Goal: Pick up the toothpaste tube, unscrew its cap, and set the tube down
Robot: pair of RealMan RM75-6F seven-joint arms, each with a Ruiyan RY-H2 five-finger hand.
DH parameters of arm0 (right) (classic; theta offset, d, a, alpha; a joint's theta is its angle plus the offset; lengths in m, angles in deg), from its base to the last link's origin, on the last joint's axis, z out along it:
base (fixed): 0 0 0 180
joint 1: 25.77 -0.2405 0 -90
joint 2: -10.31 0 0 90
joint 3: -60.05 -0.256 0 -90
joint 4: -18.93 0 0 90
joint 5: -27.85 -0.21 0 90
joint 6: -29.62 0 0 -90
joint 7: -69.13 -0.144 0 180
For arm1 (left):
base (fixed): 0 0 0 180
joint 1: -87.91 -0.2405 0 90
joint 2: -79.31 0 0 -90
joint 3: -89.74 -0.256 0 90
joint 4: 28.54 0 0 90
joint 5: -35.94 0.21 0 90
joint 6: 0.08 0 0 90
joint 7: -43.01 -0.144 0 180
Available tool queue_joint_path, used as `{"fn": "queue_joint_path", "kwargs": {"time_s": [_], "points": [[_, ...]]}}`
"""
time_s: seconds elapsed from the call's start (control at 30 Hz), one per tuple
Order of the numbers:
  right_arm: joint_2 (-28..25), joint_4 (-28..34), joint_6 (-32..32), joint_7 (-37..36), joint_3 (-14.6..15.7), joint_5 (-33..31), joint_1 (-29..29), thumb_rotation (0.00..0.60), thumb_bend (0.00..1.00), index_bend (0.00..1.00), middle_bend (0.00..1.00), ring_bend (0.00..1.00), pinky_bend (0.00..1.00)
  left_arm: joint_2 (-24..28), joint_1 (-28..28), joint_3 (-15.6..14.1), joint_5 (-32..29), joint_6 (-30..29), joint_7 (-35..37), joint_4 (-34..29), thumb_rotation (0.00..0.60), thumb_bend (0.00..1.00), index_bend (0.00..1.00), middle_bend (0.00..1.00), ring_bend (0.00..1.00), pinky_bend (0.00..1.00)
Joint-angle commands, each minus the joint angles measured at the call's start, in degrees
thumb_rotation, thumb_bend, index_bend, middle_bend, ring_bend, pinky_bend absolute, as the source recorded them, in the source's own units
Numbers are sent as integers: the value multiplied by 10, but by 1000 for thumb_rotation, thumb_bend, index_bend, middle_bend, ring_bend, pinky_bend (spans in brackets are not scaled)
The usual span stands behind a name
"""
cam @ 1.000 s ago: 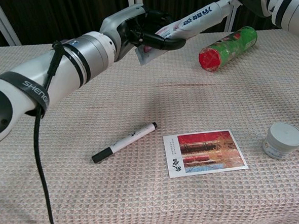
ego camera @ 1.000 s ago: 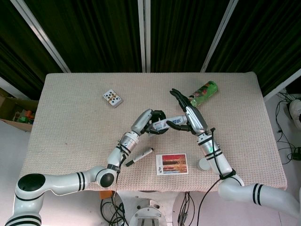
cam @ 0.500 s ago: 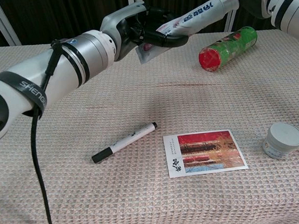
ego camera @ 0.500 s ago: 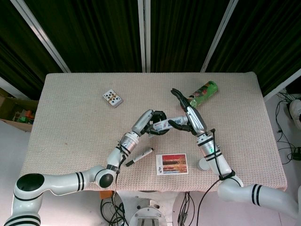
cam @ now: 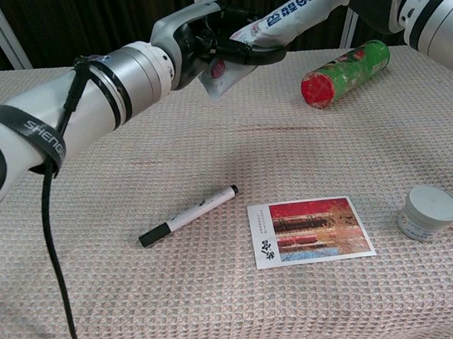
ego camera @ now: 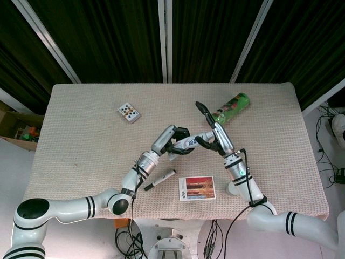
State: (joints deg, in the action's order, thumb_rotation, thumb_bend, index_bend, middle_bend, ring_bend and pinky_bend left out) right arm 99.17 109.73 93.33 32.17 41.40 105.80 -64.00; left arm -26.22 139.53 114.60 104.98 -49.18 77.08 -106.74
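Toothpaste tube (cam: 279, 19) within left hand (ego camera: 173, 141) fingers (cam: 259, 54), cap end seemingly at right hand (ego camera: 211, 137).

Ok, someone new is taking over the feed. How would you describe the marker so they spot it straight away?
Start at the beige woven tablecloth and look at its near edge, below the two raised arms. Just left of the glossy red photo postcard lies the slim white marker pen with a black cap, angled with its cap toward the robot. It is the only thin stick-shaped item; the rest are flat or round.
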Motion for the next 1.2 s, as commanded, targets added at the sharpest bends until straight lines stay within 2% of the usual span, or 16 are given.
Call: {"fn": "queue_joint_path", "kwargs": {"time_s": [0.03, 0.2, 0.4, 0.9, 1.07, 1.2], "points": [[-1, -3, -4, 0, 3, 2, -2, 148, 0, 0, 0, 0, 0, 3, 1, -3, 1, 3, 0, 1, 600, 311, 873, 872, 774, 801], [-11, 2, -18, 6, 8, -1, -4, 149, 0, 0, 0, 0, 0, 11, 5, -9, -3, 12, -14, 2, 600, 311, 873, 873, 774, 801], [3, -3, -10, -12, 3, 1, -5, 147, 0, 0, 0, 0, 0, 12, 5, -9, -7, 11, -14, -6, 600, 312, 874, 873, 774, 801], [18, -15, 1, -41, 3, 15, -9, 149, 0, 0, 0, 0, 0, 9, 7, -12, 4, 10, 13, -1, 600, 312, 873, 873, 774, 801], [-8, 2, 40, -36, -3, 31, 10, 148, 0, 0, 0, 0, 0, 29, -1, -22, 9, 11, 9, -5, 600, 312, 873, 873, 774, 801], [-56, 19, 75, -19, -12, 30, 38, 149, 0, 0, 0, 0, 0, 74, -21, -42, 11, 19, -5, -6, 600, 312, 873, 873, 774, 801]]}}
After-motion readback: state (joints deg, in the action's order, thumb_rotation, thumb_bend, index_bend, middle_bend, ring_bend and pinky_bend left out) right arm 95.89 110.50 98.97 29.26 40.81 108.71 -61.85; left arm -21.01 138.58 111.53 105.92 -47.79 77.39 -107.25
